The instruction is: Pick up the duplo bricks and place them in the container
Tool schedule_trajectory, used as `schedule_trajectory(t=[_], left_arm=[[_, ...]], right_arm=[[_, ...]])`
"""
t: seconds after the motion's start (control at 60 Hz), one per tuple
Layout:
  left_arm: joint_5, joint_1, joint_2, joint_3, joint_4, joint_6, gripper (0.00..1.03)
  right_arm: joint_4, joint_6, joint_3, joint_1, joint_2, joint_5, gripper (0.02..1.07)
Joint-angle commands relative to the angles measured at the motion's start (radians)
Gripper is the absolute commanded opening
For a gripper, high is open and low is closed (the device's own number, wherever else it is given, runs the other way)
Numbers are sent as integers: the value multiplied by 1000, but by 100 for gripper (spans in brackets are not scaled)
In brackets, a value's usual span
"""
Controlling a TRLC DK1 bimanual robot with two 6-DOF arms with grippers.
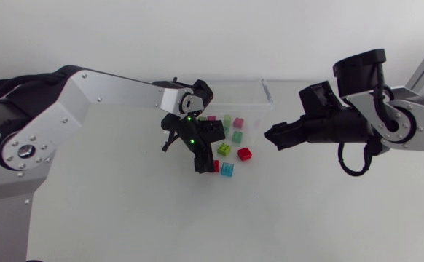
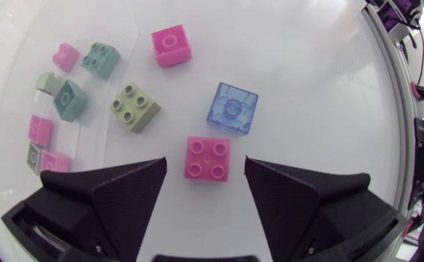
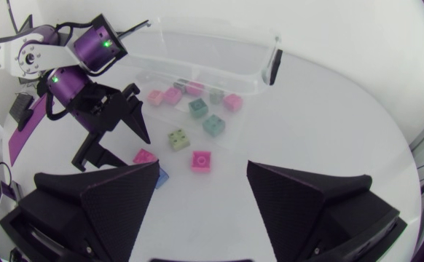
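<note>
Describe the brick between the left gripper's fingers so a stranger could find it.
Start at the left gripper, open over the table. The red brick lies between its fingers. It has four studs; the blue brick just ahead is see-through with one.

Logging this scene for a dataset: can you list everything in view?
container: one, clear, far part of the table.
red brick: one, inside the open left gripper, untouched.
other red brick: one, past the blue brick.
pink bricks: at least four, inside the container.
blue brick: one, translucent, just ahead of the red brick.
lime brick: one, beside the blue brick.
teal bricks: two, inside the container.
grey-green bricks: two, inside the container.
table: one, white.
left gripper: open, around the red brick.
right gripper: open, empty, off to the side.
</note>
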Motion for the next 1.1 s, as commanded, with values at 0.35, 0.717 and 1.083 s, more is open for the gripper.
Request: schedule_trajectory(t=[0.35, 0.717, 1.083], left_arm=[[-69, -46, 87, 11, -50, 21, 32], [-70, -35, -115, -193, -24, 20, 30], [-58, 0, -418, -285, 1, -71, 30]], right_arm=[[51, -51, -165, 2, -34, -32, 89], [84, -120, -173, 121, 41, -29, 89], [66, -350, 8, 138, 319, -153, 92]])
